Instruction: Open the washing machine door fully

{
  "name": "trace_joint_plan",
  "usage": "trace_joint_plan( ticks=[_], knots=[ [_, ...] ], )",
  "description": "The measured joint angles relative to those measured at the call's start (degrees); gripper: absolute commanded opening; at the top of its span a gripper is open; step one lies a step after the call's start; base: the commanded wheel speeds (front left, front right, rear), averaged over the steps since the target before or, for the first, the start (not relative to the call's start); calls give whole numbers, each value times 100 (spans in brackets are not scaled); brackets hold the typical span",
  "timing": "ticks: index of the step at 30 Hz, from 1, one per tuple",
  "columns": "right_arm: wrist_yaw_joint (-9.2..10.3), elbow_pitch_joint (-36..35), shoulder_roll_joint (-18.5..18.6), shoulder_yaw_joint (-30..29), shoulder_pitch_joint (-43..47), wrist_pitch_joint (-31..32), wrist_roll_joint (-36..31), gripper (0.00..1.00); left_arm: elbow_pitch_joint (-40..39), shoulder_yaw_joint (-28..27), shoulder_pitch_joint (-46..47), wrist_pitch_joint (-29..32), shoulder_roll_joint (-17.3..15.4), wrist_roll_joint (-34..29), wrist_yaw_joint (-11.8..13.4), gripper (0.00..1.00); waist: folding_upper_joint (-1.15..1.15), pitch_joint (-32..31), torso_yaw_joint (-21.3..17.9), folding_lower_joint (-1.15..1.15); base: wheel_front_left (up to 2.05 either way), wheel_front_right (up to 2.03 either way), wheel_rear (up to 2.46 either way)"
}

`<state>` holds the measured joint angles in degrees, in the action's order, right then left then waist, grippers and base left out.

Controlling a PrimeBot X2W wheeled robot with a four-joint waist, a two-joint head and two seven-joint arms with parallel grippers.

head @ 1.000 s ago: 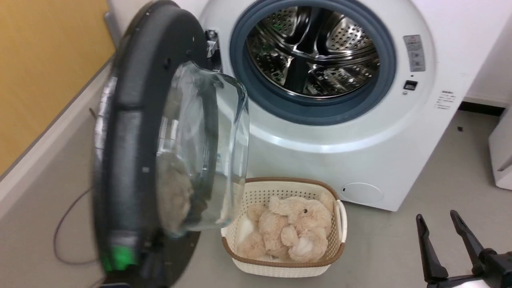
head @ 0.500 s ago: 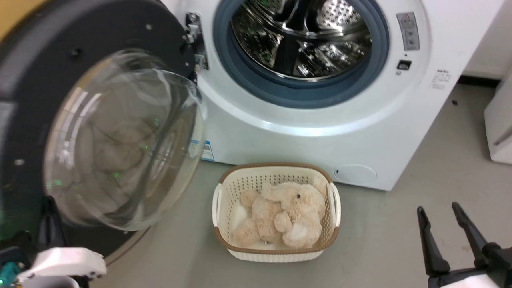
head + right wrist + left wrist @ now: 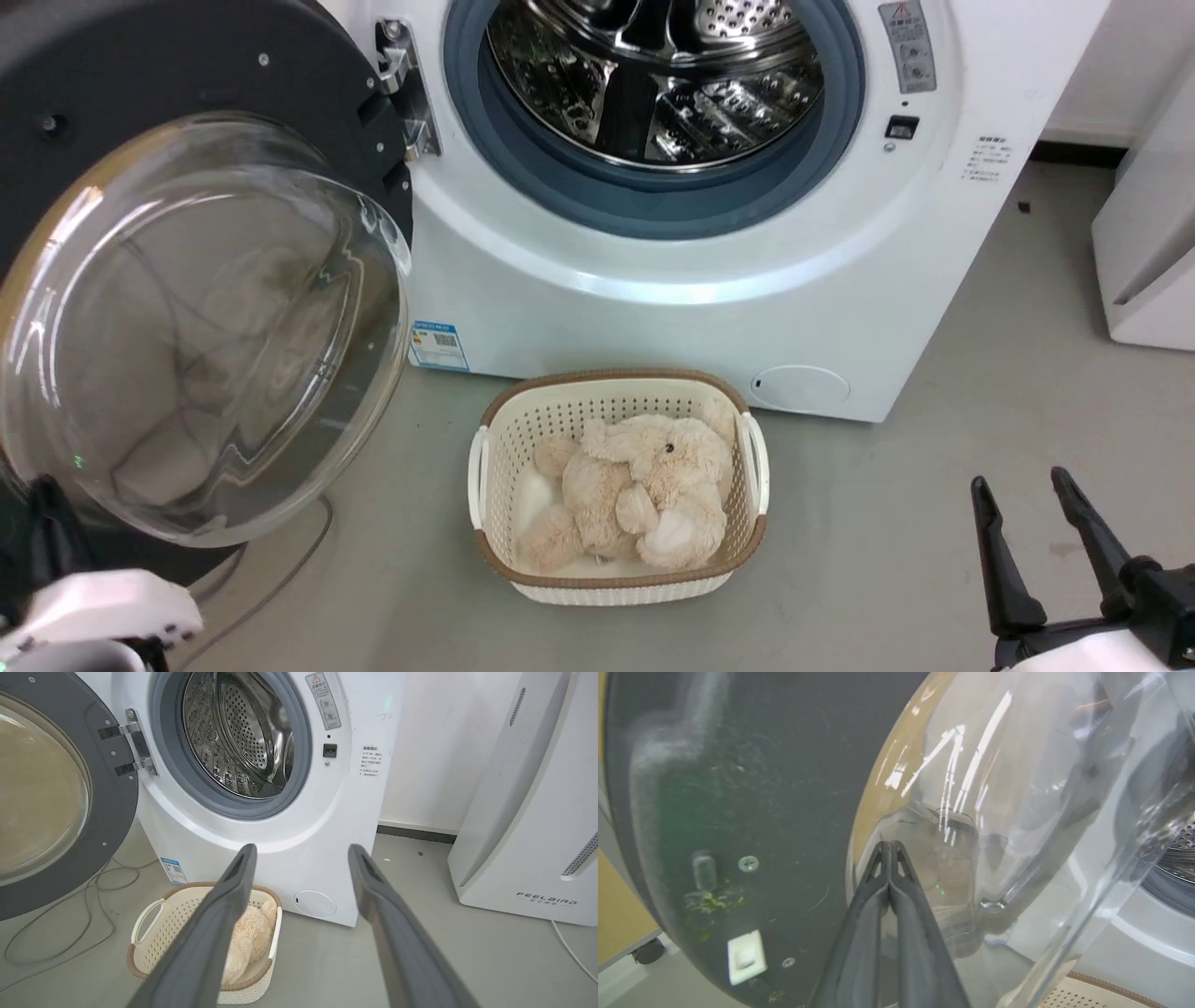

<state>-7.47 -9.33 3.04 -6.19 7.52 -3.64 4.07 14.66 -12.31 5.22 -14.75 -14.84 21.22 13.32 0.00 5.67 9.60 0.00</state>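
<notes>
Opening the washing machine (image 3: 653, 308): the washing machine door (image 3: 308, 112) is hanging from its left-hand hinge (image 3: 411, 103), swung out.
The left gripper (image 3: 888, 858), fingers pressed together and empty, is apparently pushing the inner glass (image 3: 994, 788); pushing steadily near the outer edge is advisable. The right gripper (image 3: 1019, 478) is idling, spread wide. The door is standing wider than a second ago.

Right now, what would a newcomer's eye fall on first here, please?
The black washing machine door, domed glass gleaming, stands wide open left of the white washing machine. Its steel drum shines inside, and a basket with a beige plush toy sits on the floor before it.
</notes>
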Motion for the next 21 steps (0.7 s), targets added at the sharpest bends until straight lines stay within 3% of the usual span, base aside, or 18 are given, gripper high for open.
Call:
trace_joint_plan(
  ticks=[8,10,11,12,13,21],
  knots=[
    [0,267,0,64,19,-27,46,100,-379,96,-727,0,412,-241,-187,0,0,-359,-1,0,0,0,0],
    [0,311,0,104,34,-44,40,100,-485,210,-954,0,516,-298,-230,38,0,-464,-18,-1,0,0,0],
    [0,320,0,121,48,-46,37,100,-523,279,-1057,0,558,-310,-254,49,0,-508,-32,-1,0,0,0],
    [0,328,0,136,68,-46,35,100,-534,376,-1140,0,581,-349,-305,87,0,-547,-46,-1,0,0,0],
    [0,344,0,155,92,-42,26,100,-546,480,-1201,3,606,-371,-367,100,0,-581,-64,-1,0,0,0],
    [0,413,0,360,152,10,-8,100,-935,1201,-1385,29,879,-613,-479,100,0,-732,-376,-1,0,0,0]
  ],
)
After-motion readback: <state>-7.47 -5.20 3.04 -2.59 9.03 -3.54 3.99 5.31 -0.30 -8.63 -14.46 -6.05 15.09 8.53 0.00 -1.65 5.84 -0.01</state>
